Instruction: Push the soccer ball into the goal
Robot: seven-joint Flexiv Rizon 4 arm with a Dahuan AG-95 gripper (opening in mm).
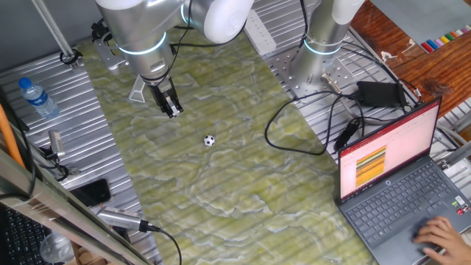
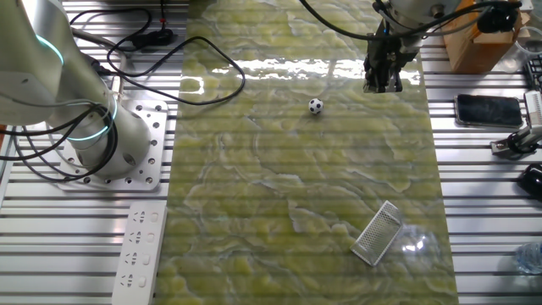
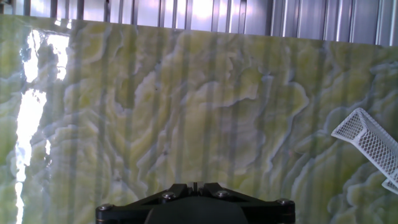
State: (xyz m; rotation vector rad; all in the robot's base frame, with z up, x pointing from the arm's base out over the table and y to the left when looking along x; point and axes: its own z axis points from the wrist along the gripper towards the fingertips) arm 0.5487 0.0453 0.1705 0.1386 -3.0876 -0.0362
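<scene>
The soccer ball (image 1: 209, 140), tiny and white with black patches, lies on the green marbled mat (image 1: 243, 191); it also shows in the other fixed view (image 2: 315, 106). My gripper (image 1: 173, 109) hovers well above the mat, a few ball-widths from the ball, jaws shut and empty (image 2: 383, 83). In the hand view only the closed fingertips (image 3: 194, 186) show at the bottom edge; the ball is out of that view. The goal (image 2: 377, 233), a whitish mesh frame, lies on the mat farther from the ball than my gripper is; it shows partly behind the arm (image 1: 137, 90) and at the hand view's right edge (image 3: 370, 144).
A water bottle (image 1: 37, 97) lies on the slatted table left of the mat. A laptop (image 1: 401, 184) with a hand on it, black cables (image 1: 294, 129) and a power brick (image 1: 379, 92) are at the right. A power strip (image 2: 140, 250) and a phone (image 2: 489, 108) flank the mat.
</scene>
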